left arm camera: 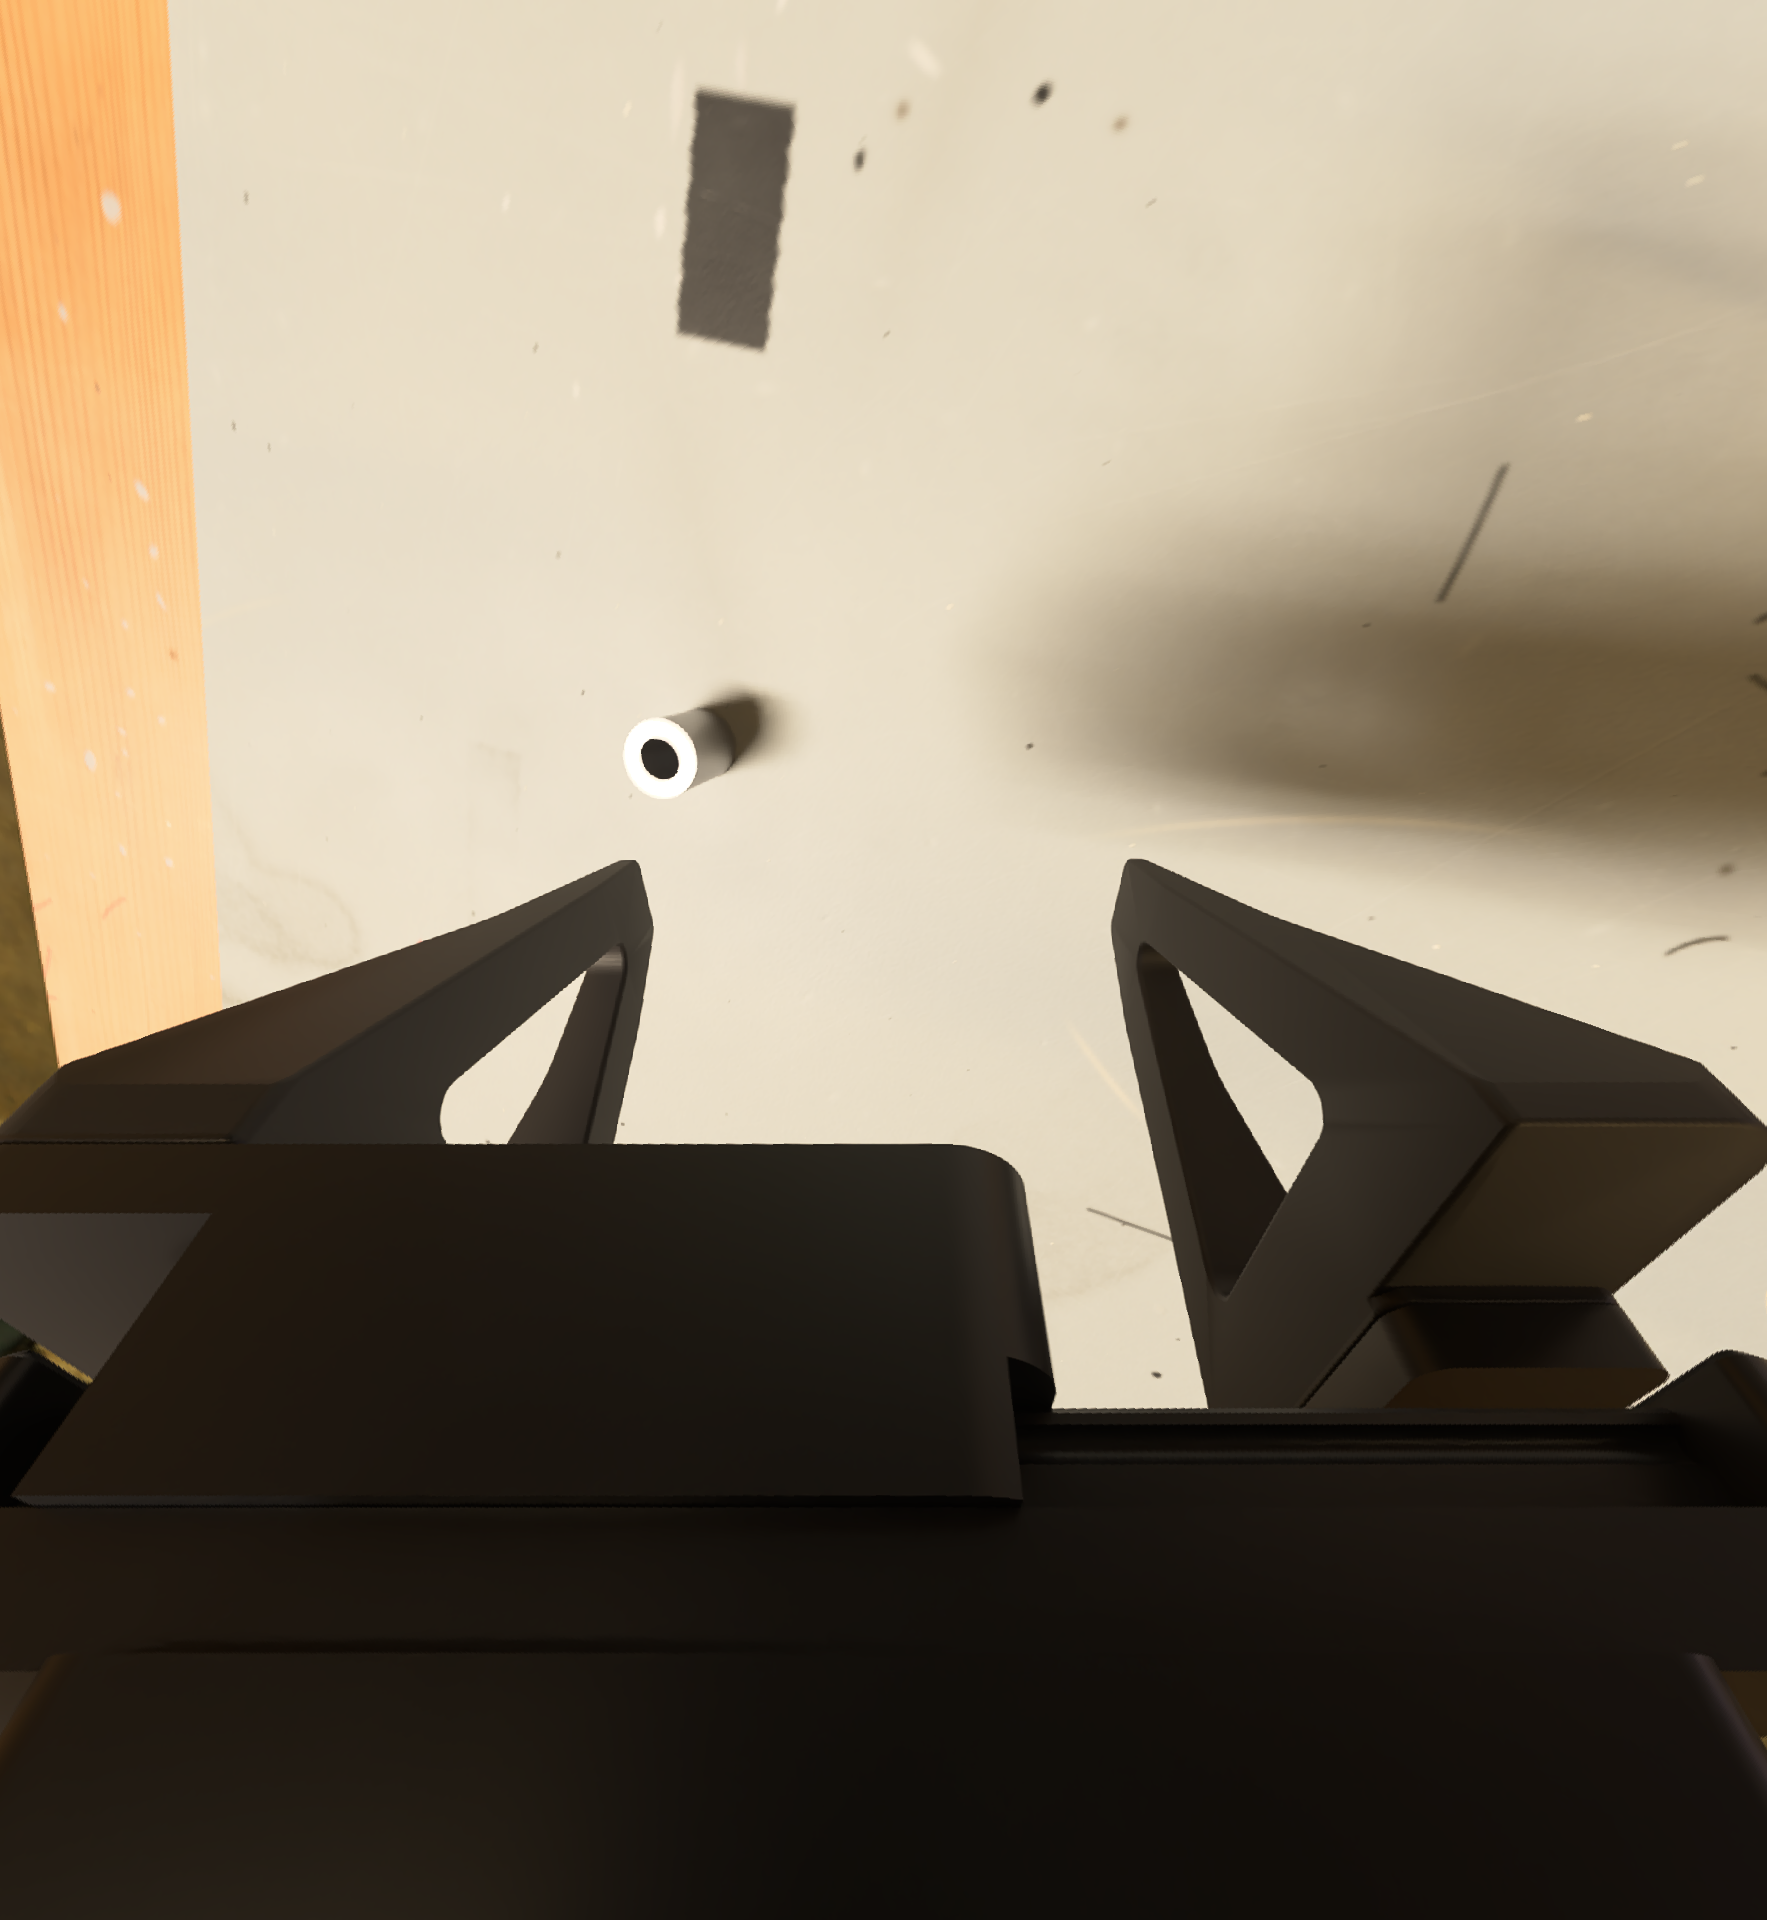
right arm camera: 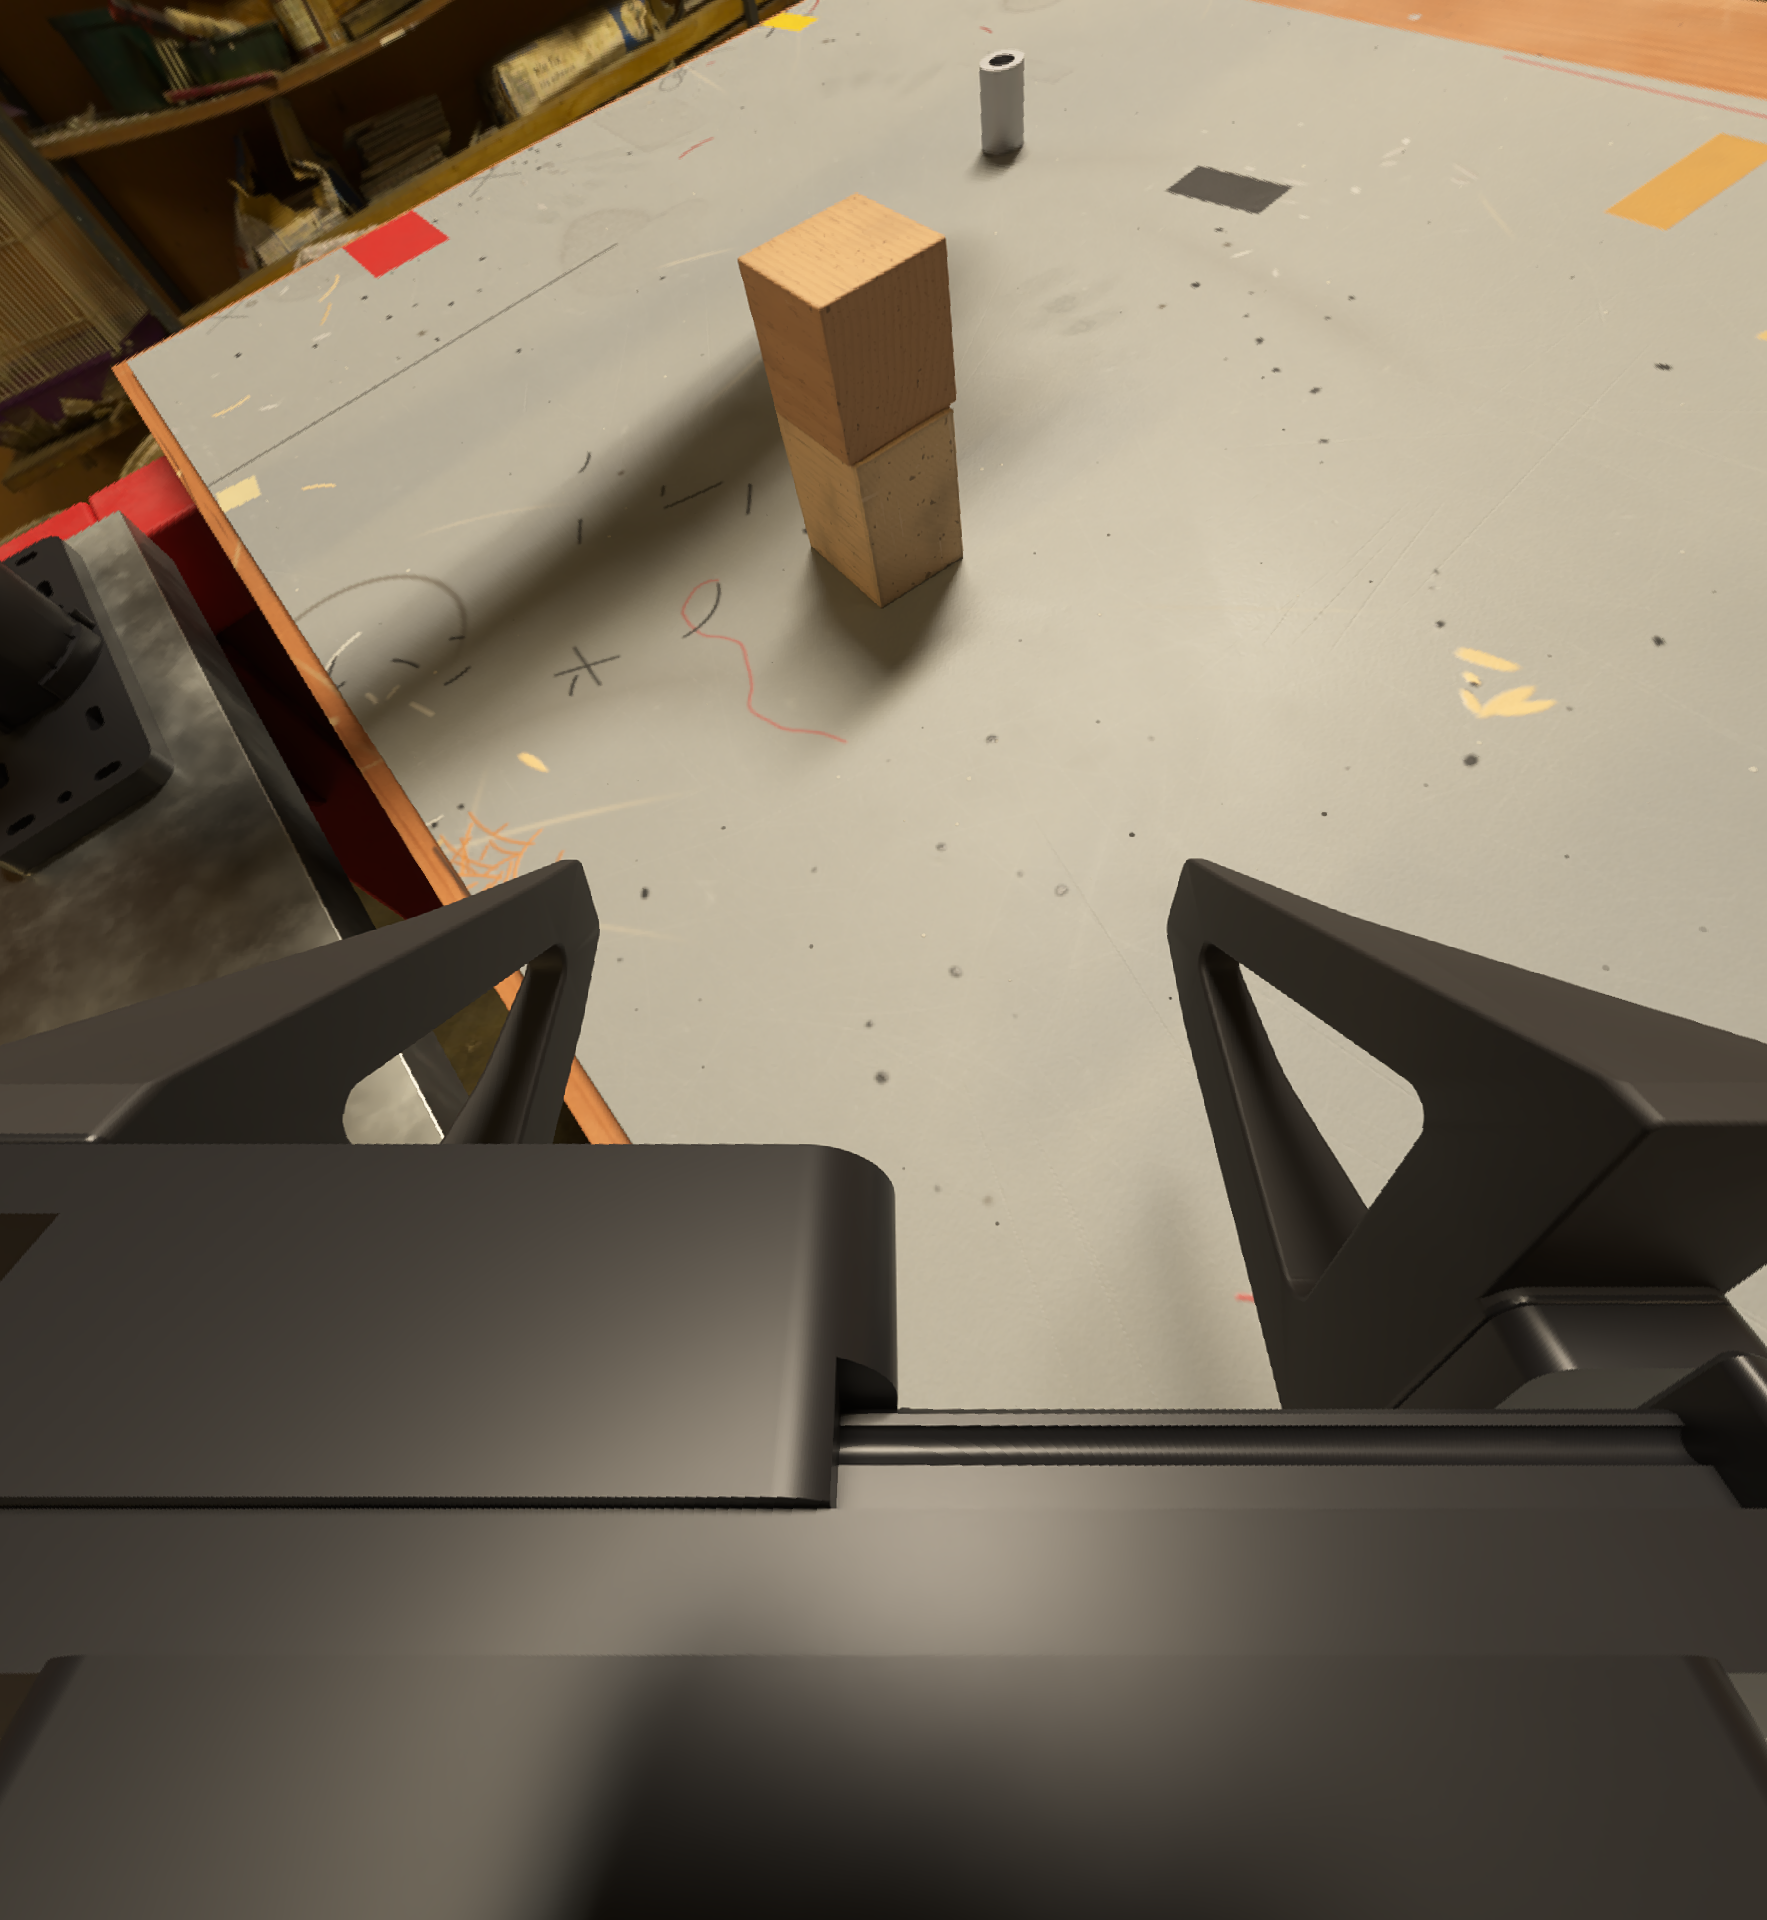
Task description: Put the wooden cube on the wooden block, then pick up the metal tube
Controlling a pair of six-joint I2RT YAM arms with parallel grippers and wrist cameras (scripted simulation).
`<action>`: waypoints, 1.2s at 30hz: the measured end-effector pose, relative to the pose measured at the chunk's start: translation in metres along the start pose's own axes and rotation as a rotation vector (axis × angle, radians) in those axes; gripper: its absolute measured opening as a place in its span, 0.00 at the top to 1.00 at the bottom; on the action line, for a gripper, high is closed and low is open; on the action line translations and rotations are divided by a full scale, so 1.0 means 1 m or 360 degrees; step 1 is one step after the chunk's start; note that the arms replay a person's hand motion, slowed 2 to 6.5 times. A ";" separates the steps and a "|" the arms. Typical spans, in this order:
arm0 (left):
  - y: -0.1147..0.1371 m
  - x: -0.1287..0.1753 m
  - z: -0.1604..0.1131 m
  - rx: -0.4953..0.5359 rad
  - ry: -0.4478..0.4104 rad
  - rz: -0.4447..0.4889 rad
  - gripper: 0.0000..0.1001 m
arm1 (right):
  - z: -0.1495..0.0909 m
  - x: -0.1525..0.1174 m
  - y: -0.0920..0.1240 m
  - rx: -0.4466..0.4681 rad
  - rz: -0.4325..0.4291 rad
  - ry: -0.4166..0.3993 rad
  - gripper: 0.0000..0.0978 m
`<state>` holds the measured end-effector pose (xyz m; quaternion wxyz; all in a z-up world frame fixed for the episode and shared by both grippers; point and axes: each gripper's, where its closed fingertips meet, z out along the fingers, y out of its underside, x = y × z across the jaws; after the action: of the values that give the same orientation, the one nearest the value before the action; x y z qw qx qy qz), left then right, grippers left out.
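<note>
On the grey counter [right arm camera: 1274,644], the wooden cube [right arm camera: 848,312] sits stacked squarely on the wooden block [right arm camera: 884,509], so the stacking step looks finished. The right claw [right arm camera: 884,914], spread and empty, hangs well apart from the stack. The left claw [left arm camera: 879,904], likewise spread, looks down over the metal tube [left arm camera: 681,750], which stands upright, long axis vertical, bore facing up, apparently awaiting pickup.
</note>
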<state>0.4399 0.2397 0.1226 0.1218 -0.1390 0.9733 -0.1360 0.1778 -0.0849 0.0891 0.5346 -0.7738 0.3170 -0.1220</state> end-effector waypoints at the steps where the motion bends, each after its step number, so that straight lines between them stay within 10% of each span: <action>1: 0.003 -0.005 0.002 -0.0015 -0.0001 -0.0024 0.25 | 0.000 0.000 0.000 -0.0002 0.0000 0.0000 0.04; 36: 0.023 -0.063 0.084 -0.0350 0.0090 -0.0504 0.50 | 0.004 0.019 0.018 -0.0067 0.0084 0.0028 0.04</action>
<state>0.5158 0.2605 0.0498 0.0555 -0.2990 0.9513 -0.0502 0.1877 -0.0975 0.0682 0.5183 -0.7753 0.3446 -0.1079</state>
